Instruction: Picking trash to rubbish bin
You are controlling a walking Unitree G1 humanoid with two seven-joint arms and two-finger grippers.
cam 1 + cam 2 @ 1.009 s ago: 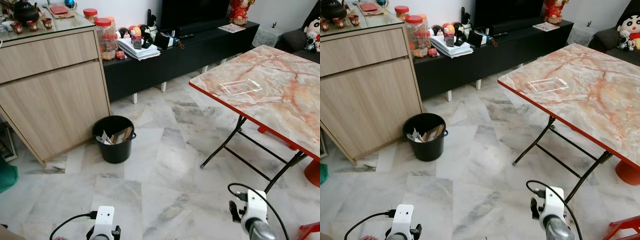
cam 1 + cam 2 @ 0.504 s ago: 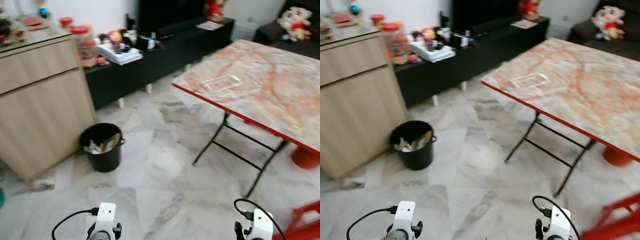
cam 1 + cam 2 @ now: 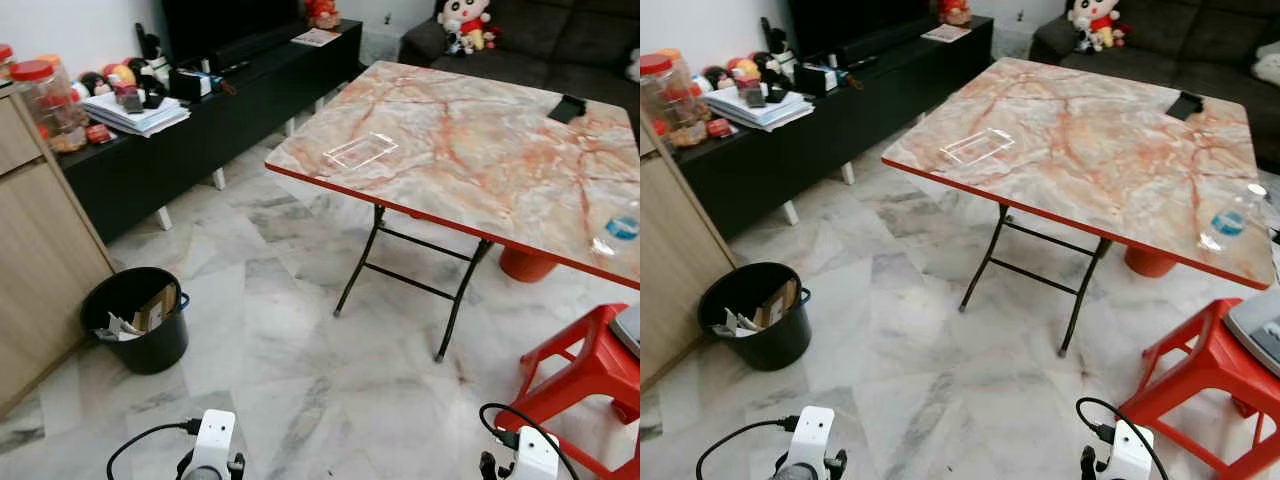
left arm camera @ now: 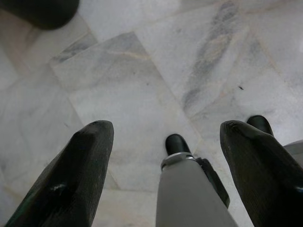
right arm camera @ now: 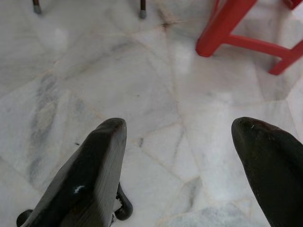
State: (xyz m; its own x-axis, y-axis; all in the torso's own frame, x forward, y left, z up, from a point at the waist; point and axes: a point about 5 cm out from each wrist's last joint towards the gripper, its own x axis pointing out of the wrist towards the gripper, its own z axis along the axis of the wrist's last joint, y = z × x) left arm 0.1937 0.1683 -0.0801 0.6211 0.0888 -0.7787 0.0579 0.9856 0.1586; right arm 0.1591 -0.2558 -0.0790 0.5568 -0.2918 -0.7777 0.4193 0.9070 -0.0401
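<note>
Both arms low over the marble floor [image 3: 300,400]. Left hand [image 4: 163,142] spread wide, holding nothing; right hand [image 5: 180,142] likewise. Rubbish bin [image 3: 135,320], black, on the floor beside the wooden cabinet [image 3: 40,250], paper and card scraps inside. On the worktop [image 3: 1090,140]: plastic bottle [image 3: 1230,217] near its near right corner, clear flat wrapper [image 3: 977,146] by the left edge.

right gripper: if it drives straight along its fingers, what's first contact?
Most likely the bare marble floor. The right gripper is open, pointing down at tile; the red stool legs sit farther off to one side. Depth unclear.
</note>
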